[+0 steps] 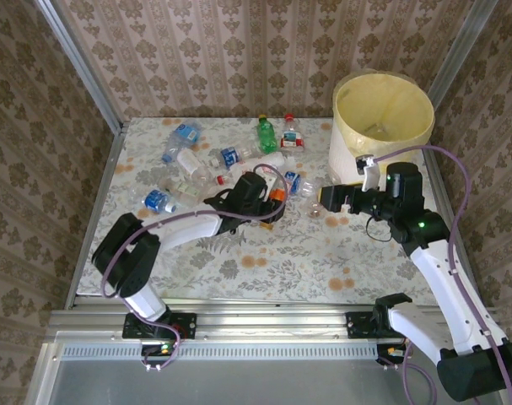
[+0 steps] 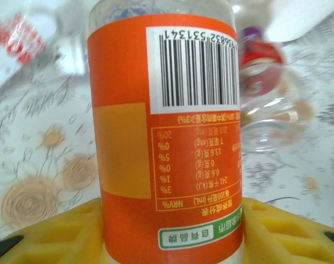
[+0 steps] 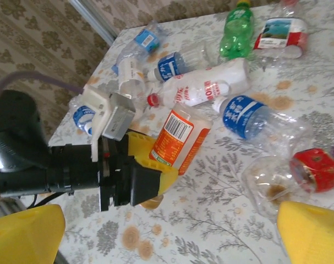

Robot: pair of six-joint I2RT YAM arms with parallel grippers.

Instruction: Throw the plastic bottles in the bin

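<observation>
My left gripper (image 1: 272,204) is shut on an orange-labelled plastic bottle (image 2: 167,137), its yellow fingers (image 2: 56,234) pressing both sides of the bottle's lower end. From the right wrist view this bottle (image 3: 180,137) slants low over the table among the other plastic bottles. Around it lie a green one (image 3: 236,33), a white one with red print (image 3: 205,88), a blue-labelled one (image 3: 249,115) and a crushed clear one with a red label and a purple cap (image 3: 288,176). The bin (image 1: 348,139), white with a yellow liner, stands at the far right. My right gripper (image 1: 327,198) hovers open in front of the bin, with nothing between its fingers.
More bottles (image 1: 185,133) are scattered across the far left half of the floral table (image 1: 264,261). Patterned walls close in the left, back and right sides. The right arm's cable (image 1: 458,169) loops up beside the bin.
</observation>
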